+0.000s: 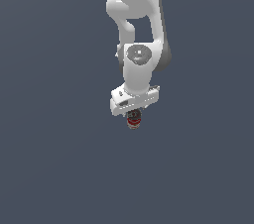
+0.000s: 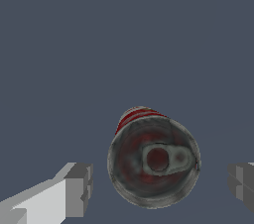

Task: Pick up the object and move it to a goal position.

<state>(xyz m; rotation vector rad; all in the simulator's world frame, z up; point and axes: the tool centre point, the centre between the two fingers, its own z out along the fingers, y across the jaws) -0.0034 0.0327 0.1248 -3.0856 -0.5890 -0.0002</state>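
Observation:
The object is a small can [image 2: 154, 161] with a red and white label and a dark metal top with a pull tab, standing upright on the grey floor. In the exterior view the can [image 1: 133, 120] shows just under the white gripper base. My gripper [image 2: 159, 186] is open and straddles the can. One grey fingertip [image 2: 78, 188] and the other fingertip [image 2: 242, 183] each stand apart from the can's sides, with floor showing in both gaps. In the exterior view the gripper [image 1: 133, 115] points straight down over the can, and its fingers are mostly hidden.
A plain dark grey floor [image 1: 59, 158] lies all around. The white arm [image 1: 139, 44] rises above the gripper toward the top of the exterior view. No goal marker shows.

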